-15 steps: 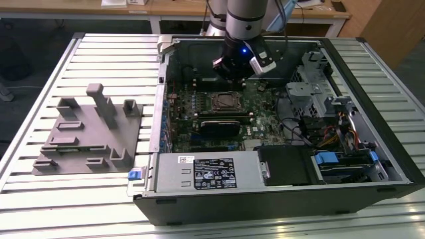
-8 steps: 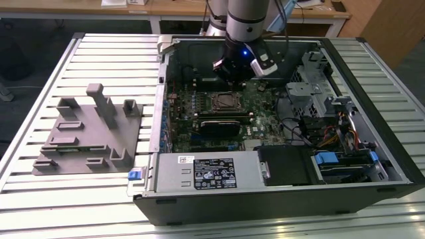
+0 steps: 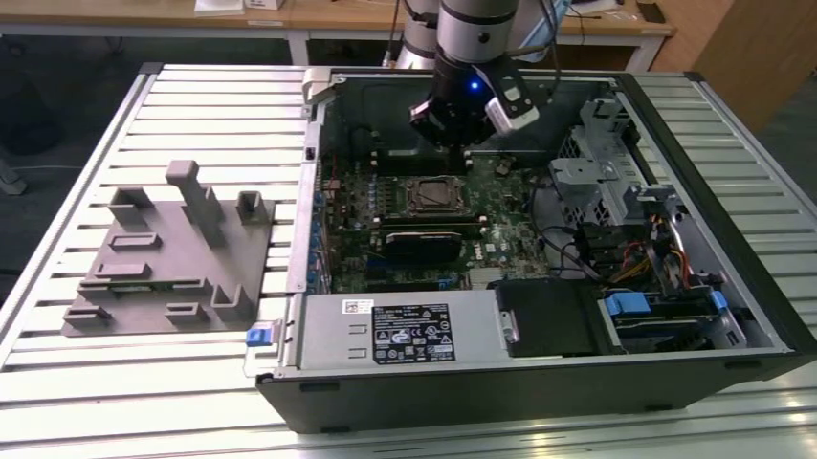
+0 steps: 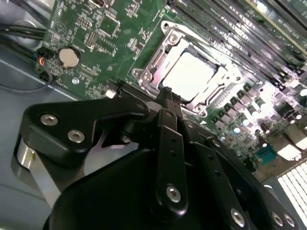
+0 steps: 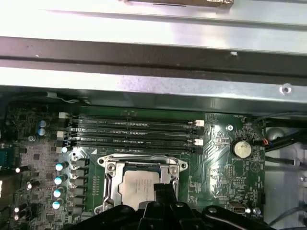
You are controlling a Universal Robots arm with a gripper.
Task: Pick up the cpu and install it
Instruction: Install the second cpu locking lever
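Silvery metal catches the light: the cpu [image 4: 190, 75] sits flat in its socket [image 4: 158, 57] on the motherboard [image 4: 91, 33], framed by the steel bracket. In the exterior view the gripper [image 3: 462, 143] hangs inside the open case [image 3: 715, 316], and the socket lies at about 7 o'clock from it, near but apart. In both wrist views the black fingers [image 4: 170, 129] look drawn together to a narrow tip, holding nothing, just short of the chip's edge. In the first wrist view, memory slots [image 5: 134, 134] run at 12 o'clock from the cpu [image 5: 139, 184] and a coin battery [image 5: 241, 149] sits at 2 o'clock. Outside the case, at 9 o'clock in the exterior view, a grey fixture [image 3: 166, 253] rests on the slatted table [image 3: 77, 191].
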